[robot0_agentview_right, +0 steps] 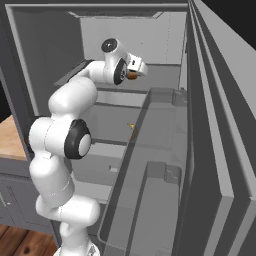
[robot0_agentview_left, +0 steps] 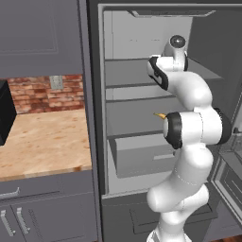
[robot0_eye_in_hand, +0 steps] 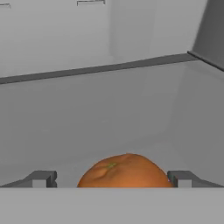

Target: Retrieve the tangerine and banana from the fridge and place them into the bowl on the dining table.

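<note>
Wide-open gripper [robot0_eye_in_hand: 112,178] straddles the small round orange tangerine [robot0_eye_in_hand: 126,171], bottom centre.
Its green stem scar faces up; pale grey fridge shelf [robot0_eye_in_hand: 109,113] beneath.

The fridge [robot0_agentview_left: 142,118] stands open, and the arm reaches onto its upper shelf [robot0_agentview_right: 160,75]. There the tangerine [robot0_eye_in_hand: 126,171] sits between the spread fingertips [robot0_eye_in_hand: 41,179], with a little free room on the left only. Beyond the fruit the shelf floor runs bare to the back wall [robot0_eye_in_hand: 87,35]; a side wall [robot0_eye_in_hand: 205,109] closes it on the right of the hand view. The open door [robot0_agentview_right: 210,150] with its clear bins hems the arm's right side. A banana tip [robot0_agentview_left: 159,115] pokes out on the lower shelf.
</note>
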Robot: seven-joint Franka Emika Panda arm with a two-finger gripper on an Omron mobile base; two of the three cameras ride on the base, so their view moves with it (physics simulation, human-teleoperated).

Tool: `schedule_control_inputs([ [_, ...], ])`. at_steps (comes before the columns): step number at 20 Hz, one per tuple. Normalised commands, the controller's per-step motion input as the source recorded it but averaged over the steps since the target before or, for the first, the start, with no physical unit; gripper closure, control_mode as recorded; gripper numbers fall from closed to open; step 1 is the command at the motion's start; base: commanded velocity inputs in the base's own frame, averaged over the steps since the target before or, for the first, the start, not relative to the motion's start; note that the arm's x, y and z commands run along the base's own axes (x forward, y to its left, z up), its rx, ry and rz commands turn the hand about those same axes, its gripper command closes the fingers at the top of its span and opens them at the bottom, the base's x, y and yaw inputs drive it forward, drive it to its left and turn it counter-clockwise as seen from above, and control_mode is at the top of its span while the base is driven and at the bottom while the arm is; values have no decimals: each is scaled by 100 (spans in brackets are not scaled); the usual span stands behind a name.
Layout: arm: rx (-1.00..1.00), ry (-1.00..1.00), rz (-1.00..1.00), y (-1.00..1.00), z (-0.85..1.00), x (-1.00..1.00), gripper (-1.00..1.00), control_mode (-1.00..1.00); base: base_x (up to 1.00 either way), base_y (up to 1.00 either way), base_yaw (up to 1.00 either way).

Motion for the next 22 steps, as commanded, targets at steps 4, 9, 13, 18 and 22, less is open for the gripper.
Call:
schedule_control_inputs([
  [4, -1, 3, -1, -2, -23, 12, 100, -100, 0, 0, 0],
  [9, -10, 20, -4, -9, -59, 0, 100, -100, 0, 0, 0],
  [13, -12, 22, -6, -27, -81, 0, 100, -100, 0, 0, 0],
  [18, -11, 15, -7, -28, -78, -2, 100, -100, 0, 0, 0],
  [22, 13, -12, -1, -70, -46, -73, 100, -100, 0, 0, 0],
])
